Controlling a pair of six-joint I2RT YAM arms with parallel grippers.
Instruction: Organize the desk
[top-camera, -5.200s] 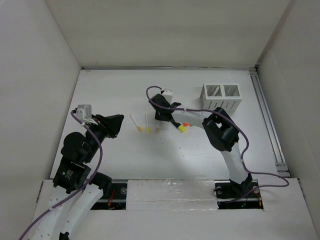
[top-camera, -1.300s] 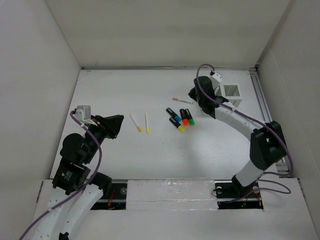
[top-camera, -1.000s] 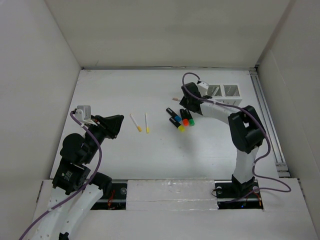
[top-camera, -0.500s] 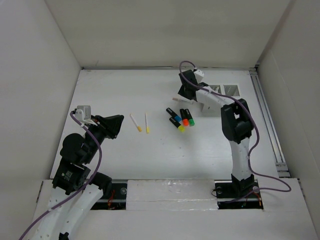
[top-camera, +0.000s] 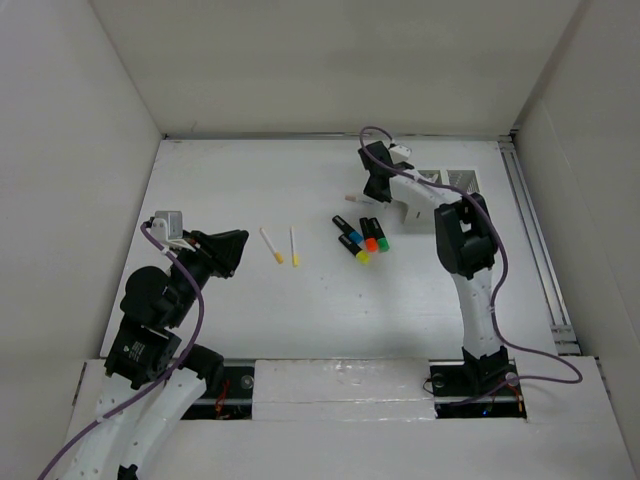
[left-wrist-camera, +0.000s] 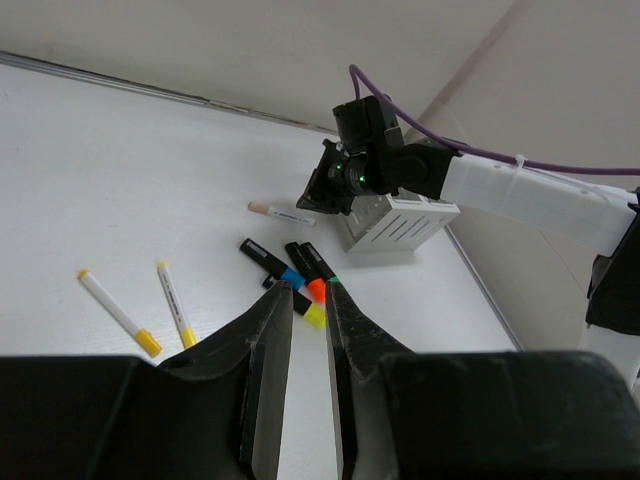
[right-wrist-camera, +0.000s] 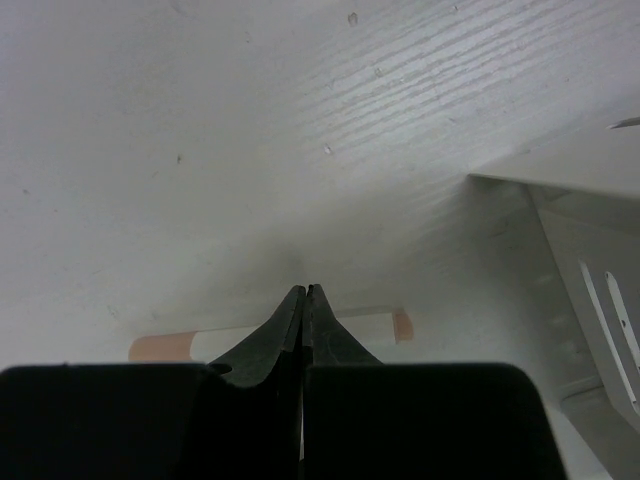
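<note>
The white desk (top-camera: 230, 180) carries loose pens. A white pen with pink ends (top-camera: 351, 199) lies left of the white slotted box (top-camera: 462, 180). My right gripper (top-camera: 368, 193) is shut and empty, its tips low over the middle of that pen (right-wrist-camera: 360, 325); contact cannot be told. Several black markers with coloured caps (top-camera: 361, 238) lie just nearer. Two white pens with yellow tips (top-camera: 282, 246) lie mid-left. My left gripper (top-camera: 238, 250) hovers at the left, narrowly open and empty (left-wrist-camera: 305, 292).
The box (left-wrist-camera: 395, 222) stands right beside the right gripper (right-wrist-camera: 303, 290), its wall (right-wrist-camera: 585, 250) close on the right. A metal rail (top-camera: 535, 250) runs along the desk's right edge. White walls enclose the left, far and right sides.
My right gripper has swung left from in front of the box to over the pink-ended pen, which earlier was carried there from beside the yellow-tipped pens. The left arm has not moved.
</note>
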